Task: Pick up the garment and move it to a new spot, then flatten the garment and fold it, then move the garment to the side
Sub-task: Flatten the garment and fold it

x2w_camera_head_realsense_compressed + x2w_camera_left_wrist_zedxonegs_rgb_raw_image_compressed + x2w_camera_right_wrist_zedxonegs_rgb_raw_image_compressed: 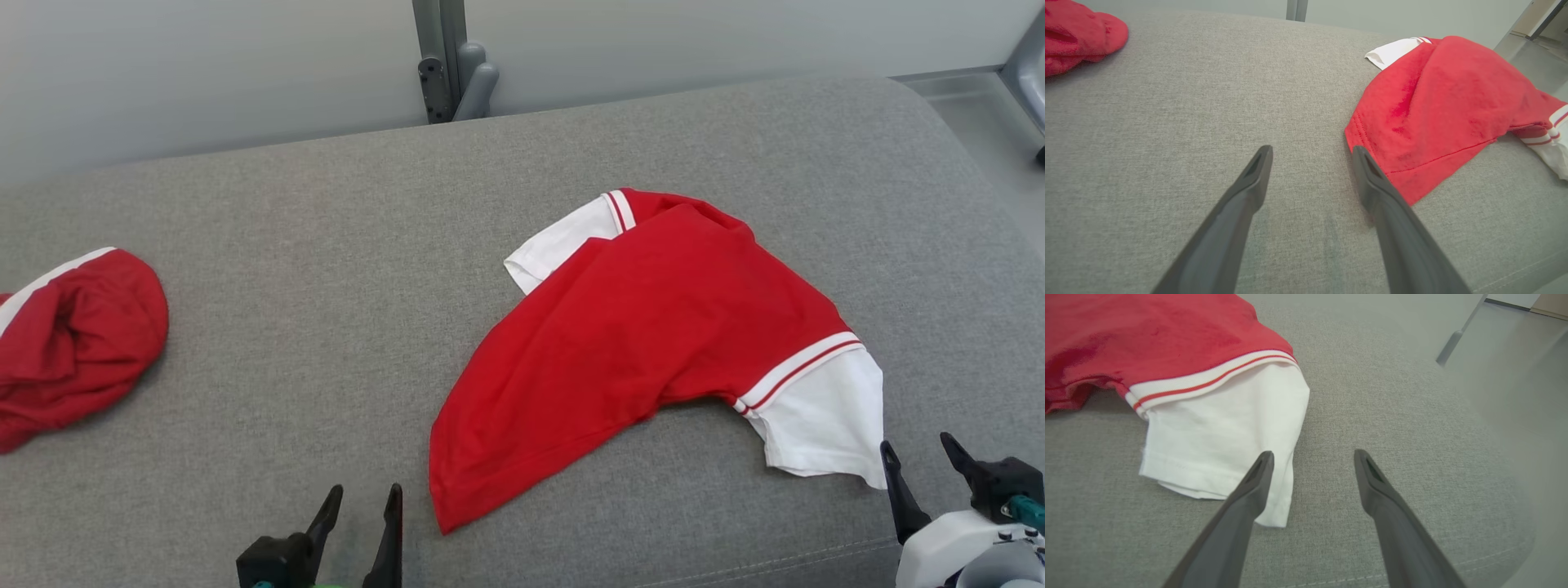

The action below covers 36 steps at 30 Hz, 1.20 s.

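Garment: the red cloth shirt with white sleeves and red-striped white bands (645,327) lies loosely spread and partly doubled over itself on the grey woven cushion (326,286), ahead of both claws and between them.
Hem corner: the red hem corner (1412,179) lies just right of the left claw (366,490). In the left wrist view that claw's right finger overlaps the hem's edge, and I cannot tell if they touch.
Near white sleeve (1220,433): lies flat just ahead and left of the right claw (916,445). That claw's left finger crosses the sleeve's edge in the right wrist view, but contact is unclear.
Far white sleeve (555,245): beyond the red body, well away from both claws.
Left claw: fingers spread wide, nothing between them — bare cushion below.
Right claw: fingers spread wide, gripping nothing.
Other cloth: a crumpled red cloth piece with a white stripe (73,335) lies well to the left of the left claw, apart from the shirt.
Background: a grey metal post (445,57) stands beyond the cushion's far edge.
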Tool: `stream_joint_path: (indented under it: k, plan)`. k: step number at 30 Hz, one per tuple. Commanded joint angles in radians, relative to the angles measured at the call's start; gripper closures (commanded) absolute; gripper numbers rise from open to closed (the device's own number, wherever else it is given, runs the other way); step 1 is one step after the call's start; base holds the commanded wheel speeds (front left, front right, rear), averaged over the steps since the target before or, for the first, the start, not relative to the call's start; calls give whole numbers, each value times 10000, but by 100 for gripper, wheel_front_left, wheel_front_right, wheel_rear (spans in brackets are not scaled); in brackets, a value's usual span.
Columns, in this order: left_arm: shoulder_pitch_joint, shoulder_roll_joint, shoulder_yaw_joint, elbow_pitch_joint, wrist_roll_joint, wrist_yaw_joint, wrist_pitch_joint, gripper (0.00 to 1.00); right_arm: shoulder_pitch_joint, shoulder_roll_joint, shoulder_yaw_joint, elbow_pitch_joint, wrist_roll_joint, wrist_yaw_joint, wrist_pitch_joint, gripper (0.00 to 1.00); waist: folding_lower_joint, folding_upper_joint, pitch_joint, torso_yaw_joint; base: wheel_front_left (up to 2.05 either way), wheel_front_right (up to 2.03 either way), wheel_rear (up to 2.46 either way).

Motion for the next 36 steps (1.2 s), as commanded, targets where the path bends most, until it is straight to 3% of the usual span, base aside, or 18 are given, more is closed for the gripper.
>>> stream_joint_path:
  k: [1,13,18,21,23,25,29,30,33,34,35,36]
  plan:
    - [-325,27,-211,-52,-239,148,226,0,-387,-102,108,414,74,-14,13,0,0,0,251,-65,0,0,0]
    - [-820,59,-1072,-186,-1074,371,1362,0,-2167,-198,1593,2744,512,-14,-241,0,0,0,773,-153,0,0,0]
    - [-959,49,-1268,6,-1484,110,1756,0,-2616,-197,1968,3471,737,-14,-374,0,0,0,800,-149,0,0,0]
    - [-1092,68,-1371,201,-1473,74,1913,22,-2812,-167,2197,3702,879,-12,-425,0,0,0,790,-168,0,0,0]
    - [-1167,85,-1446,306,-1511,23,2016,51,-2899,-177,2305,3814,987,-12,-431,0,0,0,780,-189,0,0,0]
    - [-1224,82,-1491,376,-1576,6,2078,62,-2957,-200,2406,3891,1051,-12,-443,0,0,0,763,-200,0,0,0]
    - [-1250,106,-1560,431,-1651,-51,2077,95,-2900,-207,2505,3735,1162,-14,-454,0,0,0,709,-235,0,0,0]
    - [-1243,104,-1585,433,-1690,-69,2093,100,-2854,-202,2521,3704,1199,-14,-454,0,0,0,697,-235,0,0,0]
    - [-1191,100,-1685,414,-1788,-110,2165,100,-2747,-164,2630,3663,1321,-14,-457,0,0,0,646,-238,0,0,0]
    - [-1164,100,-1720,406,-1846,-138,2214,100,-2728,-138,2700,3687,1416,-14,-458,10,0,0,630,-244,0,0,0]
    - [-1142,99,-1750,401,-1875,-152,2219,100,-2729,-146,2763,3716,1492,-14,-458,53,0,0,613,-249,0,0,0]
    - [-1124,98,-1763,395,-1897,-165,2217,100,-2739,-147,2835,3725,1593,-14,-457,68,0,0,595,-253,0,0,0]
